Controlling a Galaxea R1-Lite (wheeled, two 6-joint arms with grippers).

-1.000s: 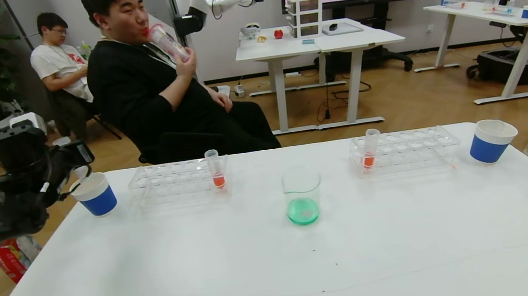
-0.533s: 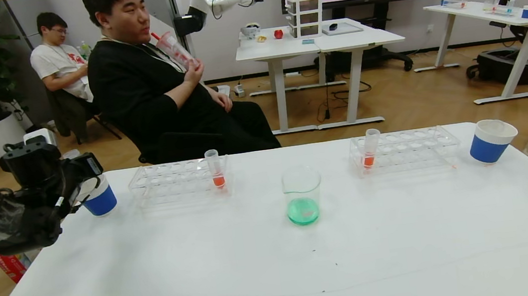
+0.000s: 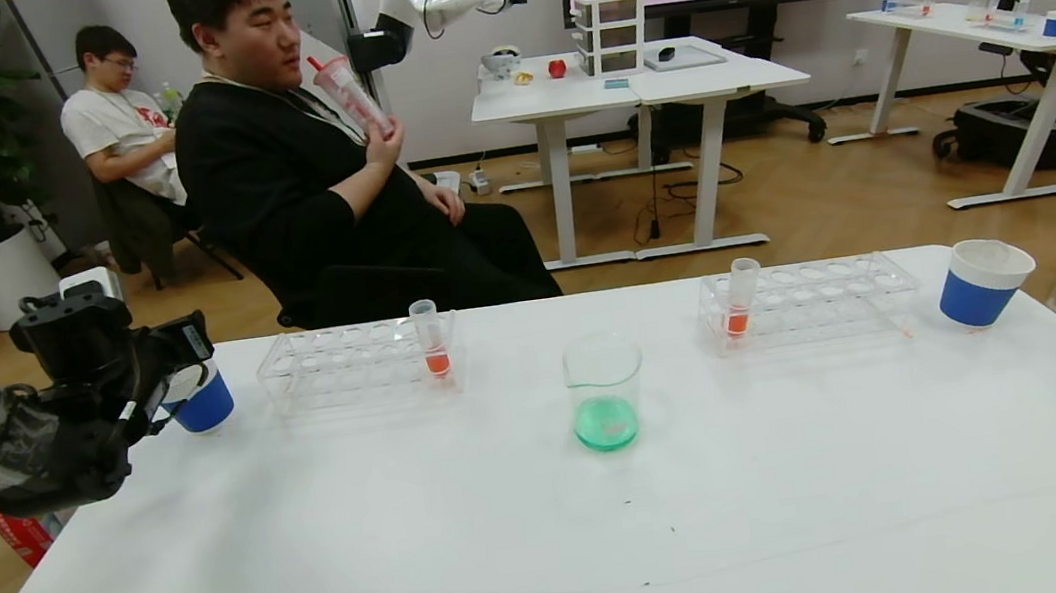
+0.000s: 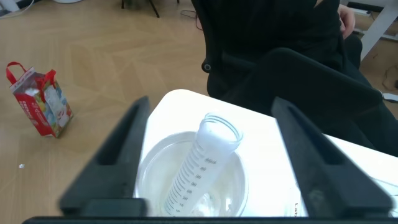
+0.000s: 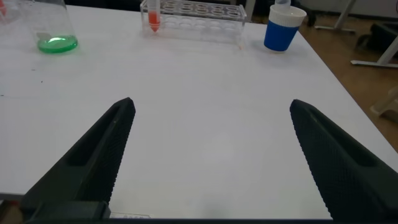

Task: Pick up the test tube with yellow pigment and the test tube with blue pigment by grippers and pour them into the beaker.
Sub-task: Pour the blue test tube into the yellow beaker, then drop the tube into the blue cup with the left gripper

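Observation:
The beaker (image 3: pixel 605 393) stands mid-table with green liquid in its bottom; it also shows in the right wrist view (image 5: pixel 53 28). No tube with yellow or blue liquid is in view. My left gripper (image 3: pixel 179 365) is open right above the left white-and-blue paper cup (image 3: pixel 204 407). In the left wrist view the gripper (image 4: pixel 210 109) straddles the cup's rim (image 4: pixel 149 168), and an empty clear graduated tube (image 4: pixel 202 165) leans inside the cup, free of both fingers. My right gripper (image 5: pixel 212 106) is open and empty, low over bare table, out of the head view.
Two clear racks (image 3: pixel 335 365) (image 3: pixel 820 296) each hold one tube of orange-red liquid (image 3: pixel 433 343) (image 3: pixel 738 301). A second paper cup (image 3: pixel 980 283) stands at the far right. A seated man (image 3: pixel 322 181) is just behind the table's far edge.
My left gripper has moved forward and down toward the table, coming over the left paper cup and partly covering it. Nothing on the table has moved.

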